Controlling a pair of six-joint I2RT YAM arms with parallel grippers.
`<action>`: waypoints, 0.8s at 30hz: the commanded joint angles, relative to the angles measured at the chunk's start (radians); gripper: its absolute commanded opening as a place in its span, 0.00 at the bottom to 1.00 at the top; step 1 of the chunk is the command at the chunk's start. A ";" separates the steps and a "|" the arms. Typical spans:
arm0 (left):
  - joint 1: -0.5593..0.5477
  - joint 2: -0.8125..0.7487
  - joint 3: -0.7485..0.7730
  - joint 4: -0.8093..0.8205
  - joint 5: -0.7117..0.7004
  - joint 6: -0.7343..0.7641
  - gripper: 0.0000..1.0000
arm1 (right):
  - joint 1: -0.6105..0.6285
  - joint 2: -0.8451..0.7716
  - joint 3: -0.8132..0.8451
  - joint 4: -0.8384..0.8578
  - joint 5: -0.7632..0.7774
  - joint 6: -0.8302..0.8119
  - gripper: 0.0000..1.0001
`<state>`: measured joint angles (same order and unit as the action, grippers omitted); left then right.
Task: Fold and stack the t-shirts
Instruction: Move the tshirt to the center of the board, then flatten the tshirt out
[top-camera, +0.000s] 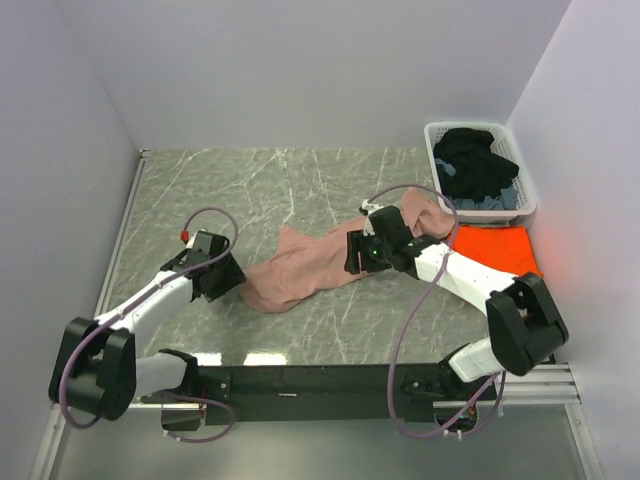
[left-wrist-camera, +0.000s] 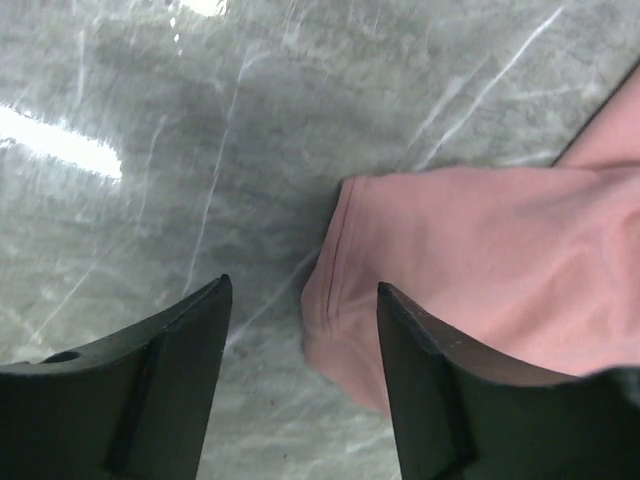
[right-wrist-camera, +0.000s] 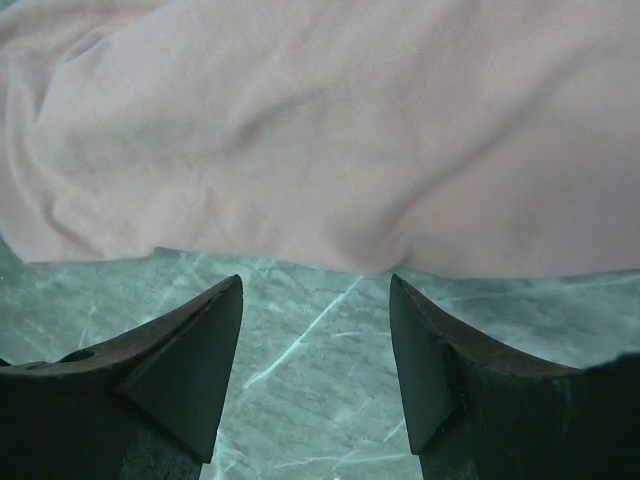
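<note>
Currently: the dusty-pink tee (top-camera: 318, 265) lies bunched in a long diagonal strip mid-counter (top-camera: 250, 190). It runs from the near left up toward the far right, and its far end is tucked behind the right arm. No graphic or lettering shows from any view.

The bright-orange tee (top-camera: 497, 248) lies flat at the counter's right edge, just in front of the white laundry basket (top-camera: 524, 208) and partly under the right arm. It sits just beside the pink tee's far end; whether they touch, can't tell. The basket sits in the far right corner and holds dark clothes (top-camera: 475, 165).

Left end effector (top-camera: 236, 276): at the pink tee's near-left end, low over the counter. In the left wrist view the left end effector (left-wrist-camera: 303, 290) has its jaws apart with nothing clamped. The pink tee's (left-wrist-camera: 480, 260) stitched hem lies between the tips. The right-hand finger sits over fabric, the left-hand one over bare counter (left-wrist-camera: 150, 100).

Right end effector (top-camera: 362, 252): over the middle of the strip. In the right wrist view the right end effector (right-wrist-camera: 315, 285) is released and grasps nothing. Bare counter (right-wrist-camera: 310, 340) shows between the tips, and the pink tee's (right-wrist-camera: 320, 130) edge lies just beyond them.
</note>
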<state>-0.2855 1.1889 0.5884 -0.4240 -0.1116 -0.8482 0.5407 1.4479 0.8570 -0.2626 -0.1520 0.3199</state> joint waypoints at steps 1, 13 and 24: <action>-0.009 0.043 0.054 0.070 -0.027 0.001 0.64 | 0.005 -0.075 -0.026 0.010 0.035 -0.025 0.67; -0.084 0.238 0.100 0.085 -0.059 -0.005 0.24 | 0.004 -0.119 -0.021 0.003 0.058 -0.019 0.67; 0.080 0.279 0.772 -0.107 -0.301 0.308 0.01 | -0.016 -0.165 0.085 -0.067 0.221 0.021 0.67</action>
<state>-0.2577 1.4738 1.0851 -0.5186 -0.2901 -0.7006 0.5362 1.3518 0.8639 -0.3161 -0.0303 0.3210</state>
